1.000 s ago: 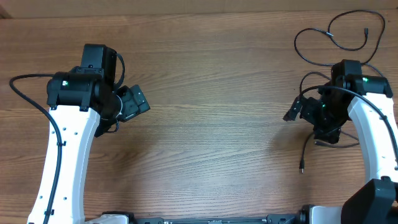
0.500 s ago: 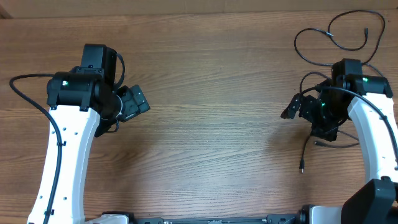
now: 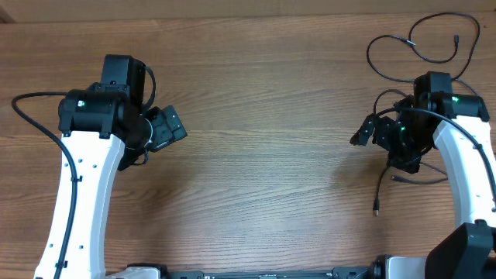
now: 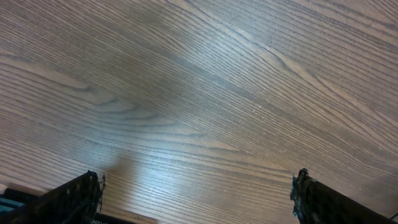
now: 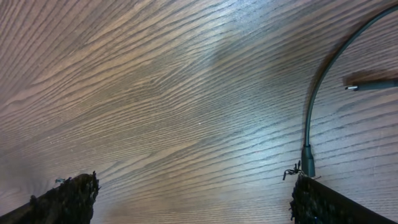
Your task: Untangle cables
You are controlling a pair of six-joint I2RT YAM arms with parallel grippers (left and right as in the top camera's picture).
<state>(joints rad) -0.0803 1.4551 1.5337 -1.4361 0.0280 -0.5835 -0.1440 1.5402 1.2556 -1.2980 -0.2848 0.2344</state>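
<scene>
Thin black cables lie at the table's right side. One cable (image 3: 422, 45) makes a loose loop at the far right. Another cable (image 3: 380, 190) trails out from under my right arm and ends in a small plug near the front. In the right wrist view a cable (image 5: 318, 87) curves down to a plug by my right fingertip (image 5: 323, 202), and a second plug tip (image 5: 373, 84) lies at the right edge. My right gripper (image 5: 193, 190) is open and empty, just left of these cables (image 3: 363, 133). My left gripper (image 4: 196, 190) is open and empty over bare wood, far from the cables (image 3: 169, 125).
The wooden table (image 3: 263, 116) fills every view. The thick black wire (image 3: 35, 116) of the left arm loops out at the far left. The cable loop reaches close to the table's far right corner.
My right gripper has shifted slightly to the left and a little farther back. The left arm and the cables have not moved.
</scene>
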